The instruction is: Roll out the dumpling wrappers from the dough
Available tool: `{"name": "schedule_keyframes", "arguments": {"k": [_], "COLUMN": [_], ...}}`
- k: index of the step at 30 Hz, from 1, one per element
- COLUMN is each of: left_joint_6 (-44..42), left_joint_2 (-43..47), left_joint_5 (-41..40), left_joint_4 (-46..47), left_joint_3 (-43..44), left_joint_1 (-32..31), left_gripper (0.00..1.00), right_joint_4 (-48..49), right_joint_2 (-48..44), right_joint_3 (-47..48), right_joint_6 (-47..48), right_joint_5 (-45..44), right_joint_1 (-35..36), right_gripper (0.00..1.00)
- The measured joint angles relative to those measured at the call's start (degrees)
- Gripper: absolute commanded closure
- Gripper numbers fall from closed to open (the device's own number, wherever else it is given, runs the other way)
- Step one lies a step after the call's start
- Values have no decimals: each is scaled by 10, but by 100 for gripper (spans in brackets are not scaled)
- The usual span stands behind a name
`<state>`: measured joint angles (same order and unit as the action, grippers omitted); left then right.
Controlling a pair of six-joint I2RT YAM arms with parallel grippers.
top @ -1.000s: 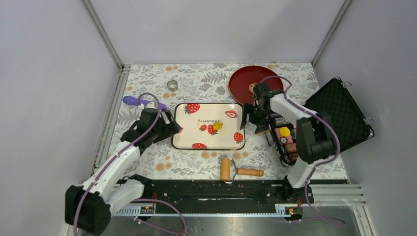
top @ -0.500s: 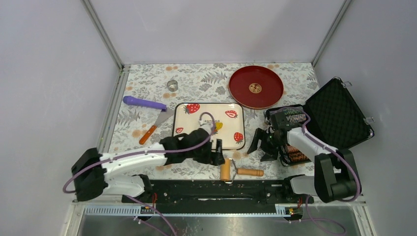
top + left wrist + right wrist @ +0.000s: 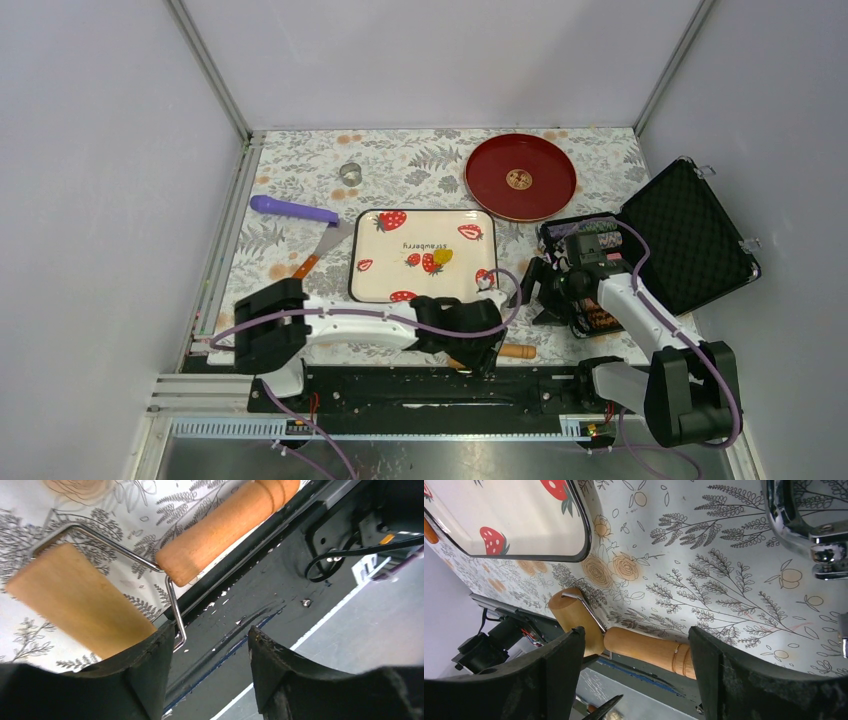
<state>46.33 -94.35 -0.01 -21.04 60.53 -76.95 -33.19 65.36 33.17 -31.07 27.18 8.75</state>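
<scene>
Spotted at the far left of the floral tabletop [image 3: 420, 160] a purple-handled tool [image 3: 292, 209] lying flat, with an orange-handled scraper [image 3: 318, 252] just nearer, blade toward the tray. Noted a small metal ring [image 3: 350, 172] farther back, apart from both. Saw next the strawberry-printed tray [image 3: 440, 285], with the dough [image 3: 441, 256] as a small yellow lump near its middle, touching the right side of a printed strawberry, well apart from both hands. Found the left arm stretched along the near edge, ending in the left hand [image 3: 480, 345] low over the rolling pin [image 3: 517, 351], just in front of the tray's near right corner. From the left wrist, saw that hand's fingers [image 3: 145, 670] parted and pinching nothing: wooden roller just outside the left finger, end of the wire frame right at that finger's tip, wooden handle beyond, black base rail showing through the gap. Noted the red plate [image 3: 495, 165] at the back, right of the tray's far corner. Saw the right hand [image 3: 545, 292] between the tray and the open black case [image 3: 690, 235], pointing down at the tabletop, fingers [image 3: 559, 670] spread wide with nothing between them. Made out rows of small items in the case's near half, too small to name.
</scene>
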Motion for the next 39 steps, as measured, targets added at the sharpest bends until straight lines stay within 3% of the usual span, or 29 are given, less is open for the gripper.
{"name": "schedule_keyframes", "arguments": {"k": [7,15,17,21,26,29,32,39], "left_joint_6": [3,5,7,9,18,28,41,76], "left_joint_2": [-45,-102,-109,-113,-108,-84,-32,121], "left_joint_5": [-18,-44,-47,-55,-74,-90,-109,-142], "left_joint_4": [-34,-82,-88,-105,-114,-120,-125,-122], "left_joint_3": [16,68,74,76,75,60,36,-22], "left_joint_1": [-18,-17,-17,-17,-17,-17,-17,-5], "left_gripper": [52,67,75,100,100,100,100,100], "right_joint_4": [-7,-17,-21,-25,-38,-46,-52,-57], "right_joint_2": [3,4,4,4,4,2,-15,-80], "right_joint_3": [0,11,17,26,27,28,33,53], "right_joint_6": [2,7,10,16,23,26,27,30], "right_joint_5": [5,9,9,10,10,10,16,58], "right_joint_1": [-6,-10,-12,-14,-14,-14,-14,-14], "right_gripper": [18,18,18,18,16,8,1,1]}}
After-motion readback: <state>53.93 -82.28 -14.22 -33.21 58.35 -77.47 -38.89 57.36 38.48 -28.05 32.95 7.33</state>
